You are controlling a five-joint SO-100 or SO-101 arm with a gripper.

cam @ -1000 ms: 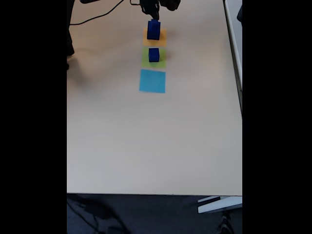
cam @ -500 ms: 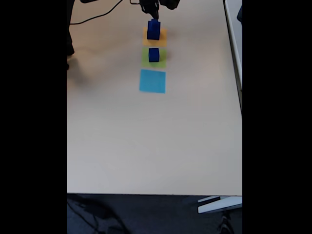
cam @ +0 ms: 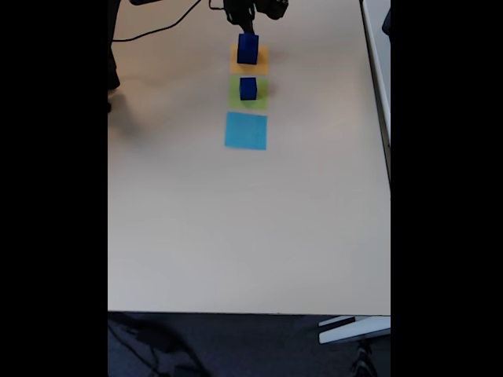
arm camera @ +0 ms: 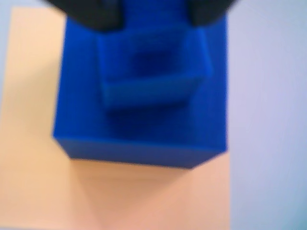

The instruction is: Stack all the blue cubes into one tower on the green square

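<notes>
In the wrist view a large blue cube [arm camera: 144,139] sits on an orange square [arm camera: 29,120]. A small blue cube [arm camera: 153,72] is on or just above its top face. My gripper [arm camera: 153,19] straddles that small cube, with a dark finger pressed against each side. In the fixed view the gripper [cam: 247,23] hangs at the table's far end over the large cube [cam: 247,51]. A medium blue cube [cam: 248,88] stands on the green square [cam: 261,100] just in front of it. The picture is too coarse to pick out the small cube there.
A flat light-blue square [cam: 246,130] lies nearer the camera, in line with the green and orange squares [cam: 262,64]. A black cable [cam: 157,27] runs along the far left. The pale table [cam: 236,236] stretches wide toward the near edge.
The gripper has stayed above the stack on the orange square with only a slight shift. The small bump on top of the large cube stands out less now.
</notes>
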